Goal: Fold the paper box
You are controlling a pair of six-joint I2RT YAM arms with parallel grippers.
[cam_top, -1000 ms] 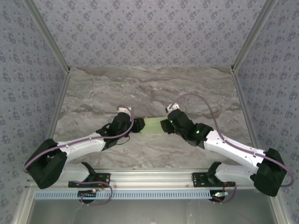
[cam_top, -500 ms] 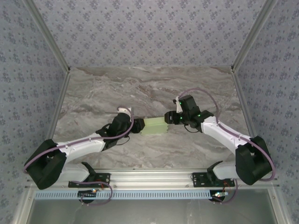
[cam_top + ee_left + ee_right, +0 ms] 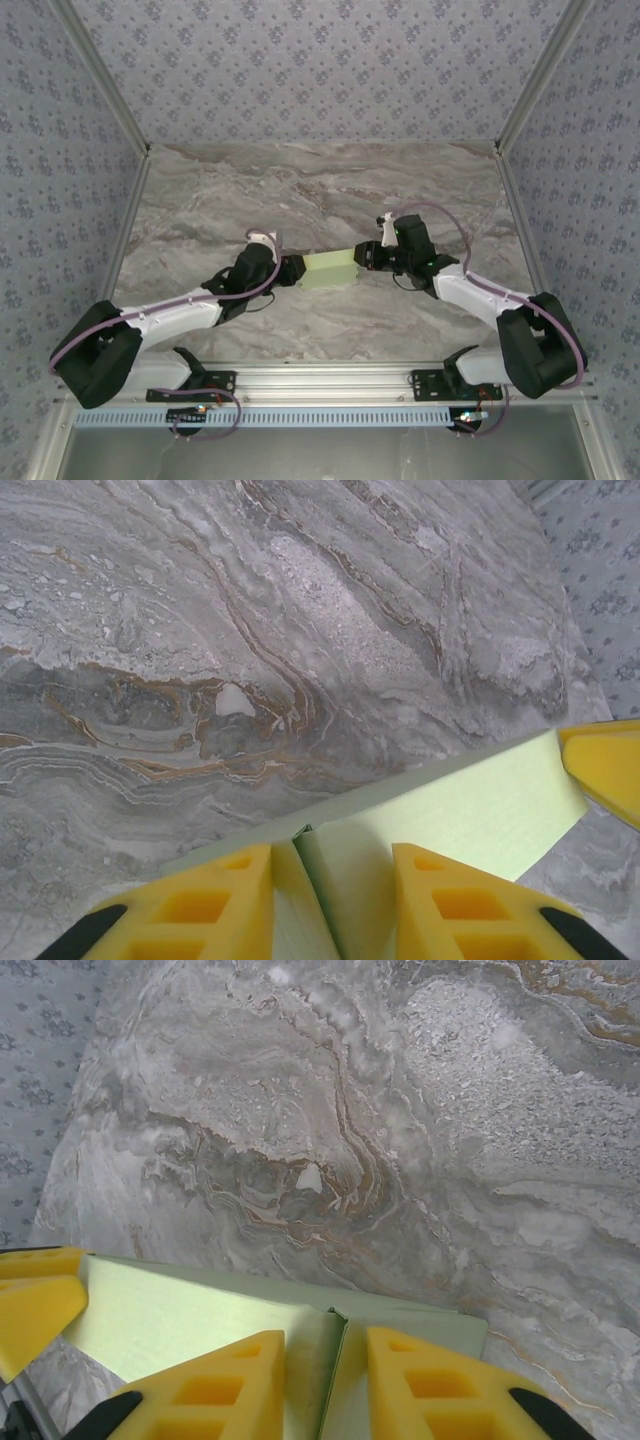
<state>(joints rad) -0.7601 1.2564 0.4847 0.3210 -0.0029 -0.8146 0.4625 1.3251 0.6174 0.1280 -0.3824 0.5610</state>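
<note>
- Over the last second the right gripper (image 3: pixel 362 256) had swung round to meet the box's right end squarely, and both pairs of jaws had narrowed.
- The paper box (image 3: pixel 330 268) lay mid-table on the veined grey table (image 3: pixel 300 180), held end to end. The left gripper (image 3: pixel 335 865) and the right each closed on card that filled their gap.
- Step, as I judged it: pressing the end flaps in. The next move called for an even, gentle squeeze, since thin card buckles easily.
- The card was pale green, matte and sharply creased; the yellow fingers (image 3: pixel 215 1385) were ribbed.
</note>
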